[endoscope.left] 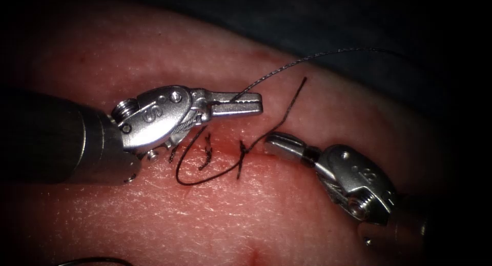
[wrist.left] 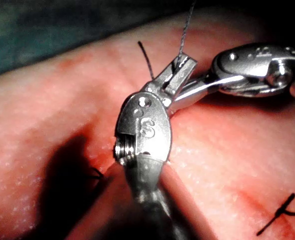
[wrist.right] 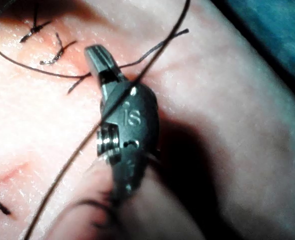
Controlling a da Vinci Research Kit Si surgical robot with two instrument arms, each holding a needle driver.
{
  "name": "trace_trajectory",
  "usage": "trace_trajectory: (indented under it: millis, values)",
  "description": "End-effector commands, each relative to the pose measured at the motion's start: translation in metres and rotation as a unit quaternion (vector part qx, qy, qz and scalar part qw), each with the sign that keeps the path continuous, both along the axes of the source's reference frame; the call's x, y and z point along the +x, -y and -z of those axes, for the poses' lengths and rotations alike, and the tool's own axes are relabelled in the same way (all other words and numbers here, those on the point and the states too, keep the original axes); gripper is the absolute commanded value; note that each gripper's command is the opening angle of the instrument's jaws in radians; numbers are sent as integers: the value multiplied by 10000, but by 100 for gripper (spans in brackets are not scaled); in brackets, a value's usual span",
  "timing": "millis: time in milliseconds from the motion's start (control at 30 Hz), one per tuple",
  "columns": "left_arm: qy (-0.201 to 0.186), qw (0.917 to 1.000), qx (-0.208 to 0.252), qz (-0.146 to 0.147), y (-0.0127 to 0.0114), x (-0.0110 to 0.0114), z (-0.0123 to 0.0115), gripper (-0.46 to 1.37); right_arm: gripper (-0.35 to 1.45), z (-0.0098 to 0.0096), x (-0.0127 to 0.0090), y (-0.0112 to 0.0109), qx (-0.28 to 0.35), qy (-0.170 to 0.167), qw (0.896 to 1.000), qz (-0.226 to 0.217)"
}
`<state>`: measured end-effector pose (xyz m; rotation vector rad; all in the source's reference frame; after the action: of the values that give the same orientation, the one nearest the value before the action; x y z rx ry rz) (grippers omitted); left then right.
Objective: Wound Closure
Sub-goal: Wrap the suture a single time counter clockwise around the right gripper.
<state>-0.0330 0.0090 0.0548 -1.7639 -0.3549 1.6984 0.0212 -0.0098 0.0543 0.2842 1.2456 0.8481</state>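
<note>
The left tool [endoscope.left: 251, 103] clamps the thread [endoscope.left: 287, 66] above the cut [endoscope.left: 225, 152] in the tissue [endoscope.left: 287, 215], while the right tool [endoscope.left: 277, 143], jaws together and holding nothing, rests beside a knotted stitch [endoscope.left: 243, 152].

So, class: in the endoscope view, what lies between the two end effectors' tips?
A free thread end crosses bare tissue between the left end effector, shut on thread, and the right end effector.

Both tools are shiny steel: the left tool [endoscope.left: 241, 103] bears a stamped "S", screws and a dark shaft; the right tool [endoscope.left: 279, 143] looks alike.
</note>
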Motion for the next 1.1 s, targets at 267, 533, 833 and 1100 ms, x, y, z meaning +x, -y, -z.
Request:
trace_trajectory:
  millis: [267,533,833,1100]
  values:
    - [75,9987,328,-390,-4,-21,1,-35,-35,-14,31,-4,-497,-283,9976,380]
    - [101,9965,478,-683,-11,-33,-5,-35,-35,-18,72,-7,-807,-523,9925,754]
    - [296,9941,503,-912,-20,-43,-14,-35,-35,-22,100,-9,-1289,-843,9817,1121]
    - [520,9896,577,-1214,-28,-45,-31,-35,-35,-23,117,-8,-1682,-1230,9691,1322]
